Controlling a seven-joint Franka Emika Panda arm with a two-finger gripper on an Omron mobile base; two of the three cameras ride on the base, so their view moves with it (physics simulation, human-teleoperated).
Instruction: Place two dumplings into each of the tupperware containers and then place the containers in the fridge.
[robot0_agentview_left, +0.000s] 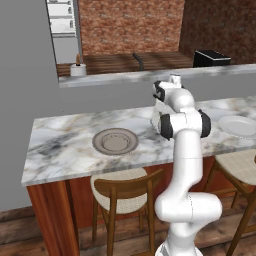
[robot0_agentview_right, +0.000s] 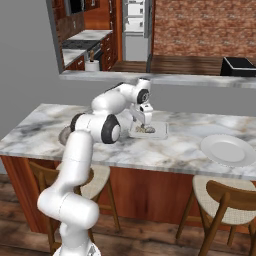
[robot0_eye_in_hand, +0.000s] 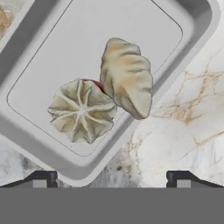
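A grey tupperware container (robot0_eye_in_hand: 52, 162) lies on the marble counter directly under my gripper (robot0_eye_in_hand: 111, 179). Two dumplings rest inside it: a round pleated one (robot0_eye_in_hand: 81, 111) and a longer crimped one (robot0_eye_in_hand: 127, 83) leaning against it. My gripper's jaws stand wide open and hold nothing, one tip on each side. From the right base view my gripper (robot0_agentview_right: 145, 121) hovers just above the container (robot0_agentview_right: 159, 131) and its dumplings (robot0_agentview_right: 144, 129). Bare marble counter with tan veining shows at the hand view's top left. The fridge (robot0_agentview_right: 136, 17) stands far behind the counter.
A round grey-brown plate (robot0_agentview_left: 115, 141) sits on the counter to the left of the arm, and a white plate (robot0_agentview_right: 227, 149) lies to the right. Wooden stools (robot0_agentview_left: 122, 192) stand under the counter's front edge. A raised grey ledge (robot0_agentview_left: 125, 77) runs behind the counter.
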